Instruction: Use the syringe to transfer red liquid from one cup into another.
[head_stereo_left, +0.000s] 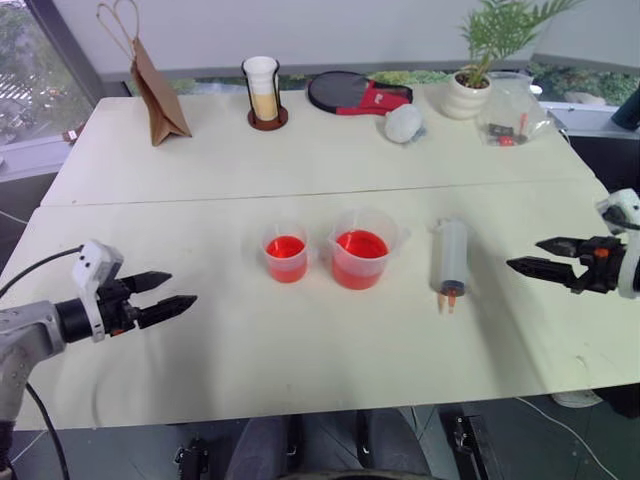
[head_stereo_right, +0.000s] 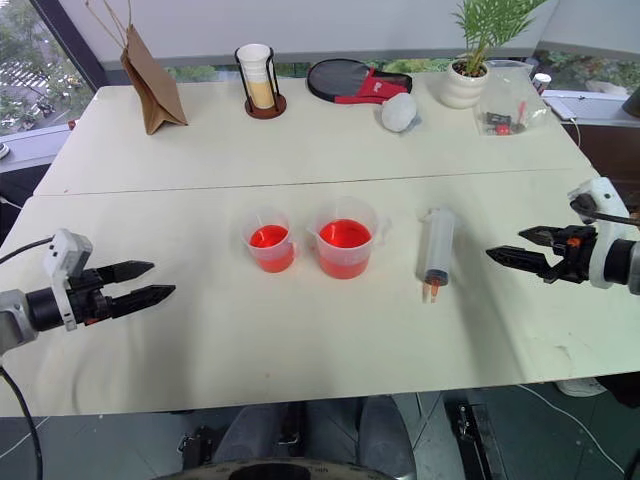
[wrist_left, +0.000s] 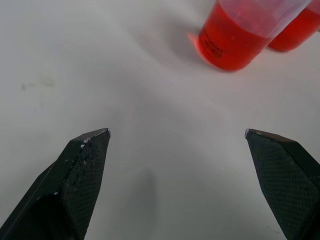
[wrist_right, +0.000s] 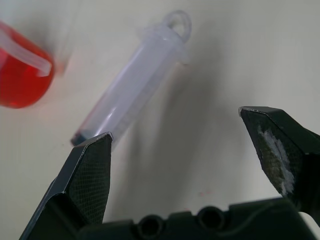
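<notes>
A large clear plastic syringe with an orange-red tip (head_stereo_left: 449, 264) lies flat on the white table (head_stereo_left: 300, 350), mid-table. Beside it stand a spouted clear beaker (head_stereo_left: 362, 249) and a smaller, narrower clear cup (head_stereo_left: 285, 251), both holding bright red-orange liquid (head_stereo_left: 360, 246).

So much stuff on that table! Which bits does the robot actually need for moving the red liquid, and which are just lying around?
Needed:
- syringe, lying flat
- spouted beaker of red liquid
- smaller clear cup
- left gripper and right gripper, both open

Just lying about:
- paper bag
- white cup in a black stand
- paddle
- potted plant
- plastic bag
</notes>
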